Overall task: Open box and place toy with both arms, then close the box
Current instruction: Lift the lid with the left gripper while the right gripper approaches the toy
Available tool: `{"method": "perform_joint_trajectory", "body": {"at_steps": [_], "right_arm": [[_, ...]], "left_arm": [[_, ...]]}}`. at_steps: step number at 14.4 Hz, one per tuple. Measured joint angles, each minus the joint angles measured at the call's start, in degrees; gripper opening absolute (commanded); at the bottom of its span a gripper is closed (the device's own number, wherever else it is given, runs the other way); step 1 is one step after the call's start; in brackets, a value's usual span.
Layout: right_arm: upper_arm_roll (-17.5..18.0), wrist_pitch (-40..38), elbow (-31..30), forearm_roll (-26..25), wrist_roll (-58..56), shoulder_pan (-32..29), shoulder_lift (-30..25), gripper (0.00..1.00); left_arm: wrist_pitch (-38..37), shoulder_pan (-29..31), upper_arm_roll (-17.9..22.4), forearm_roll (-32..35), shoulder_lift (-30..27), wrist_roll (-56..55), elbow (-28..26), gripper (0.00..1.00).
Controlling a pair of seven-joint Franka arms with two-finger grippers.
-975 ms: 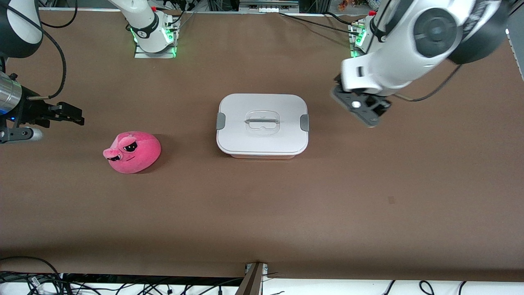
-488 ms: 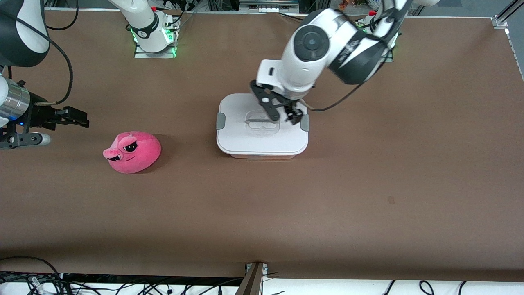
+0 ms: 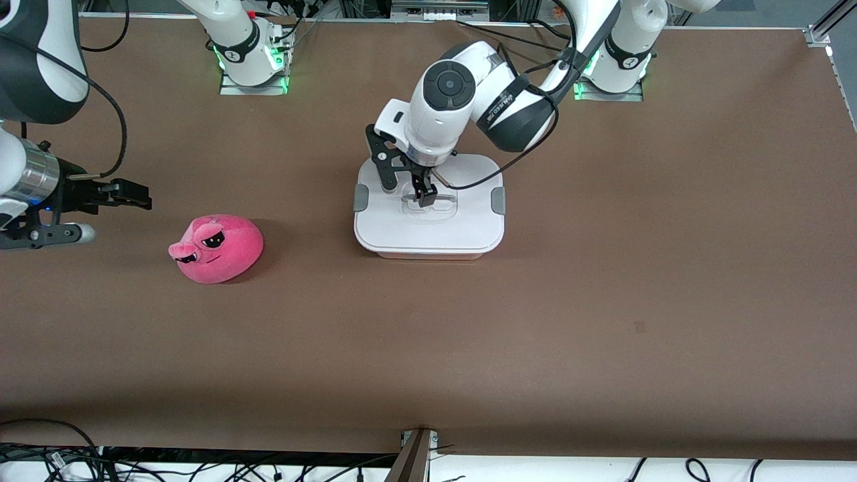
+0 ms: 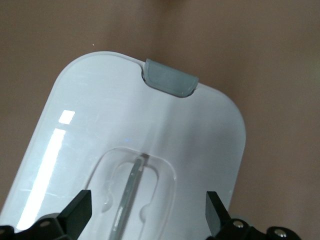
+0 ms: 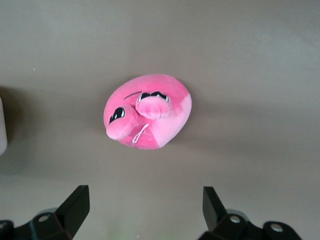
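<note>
The box sits closed on the brown table, under the left arm's end. Its white lid is seated flat, with one grey clip at each short end; the clip seen in the left wrist view lies flush against the lid edge.

The left gripper hangs low over the lid, directly above the clear central handle. Its fingers are spread wide, one on each side of the handle recess, gripping nothing.

The toy lies on the table toward the right arm's end, well apart from the box and slightly nearer the front camera.

The right gripper hovers above the table near the toy, short of it. Its fingers are parted wide and empty, with the toy in view ahead.
</note>
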Motion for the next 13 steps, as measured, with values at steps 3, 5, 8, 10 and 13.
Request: {"method": "perform_joint_trajectory", "body": {"at_steps": [3, 5, 8, 10, 13], "right_arm": [[0.0, 0.2, -2.0, -0.2, -5.5, 0.0, 1.0, 1.00], [0.0, 0.6, -3.1, -0.5, -10.4, 0.0, 1.4, 1.00], [-0.6, 3.2, -7.0, -0.7, -17.4, -0.1, 1.5, 1.00], [-1.3, 5.4, -10.1, -0.7, -21.1, -0.1, 1.5, 1.00], [-1.9, 10.3, -14.5, -0.7, -24.3, -0.2, 1.4, 1.00]], "left_arm": [[0.6, 1.1, 0.6, 0.0, 1.7, 6.6, 0.0, 0.71], [1.0, 1.0, 0.5, 0.0, 2.5, 7.2, 0.0, 0.30], [1.1, 0.7, 0.4, 0.0, 2.6, 7.5, 0.3, 0.04], [0.8, 0.8, 0.4, 0.0, 2.5, 8.6, 0.8, 0.00], [0.0, 0.8, 0.4, 0.0, 2.8, 9.4, 0.8, 0.00]]}}
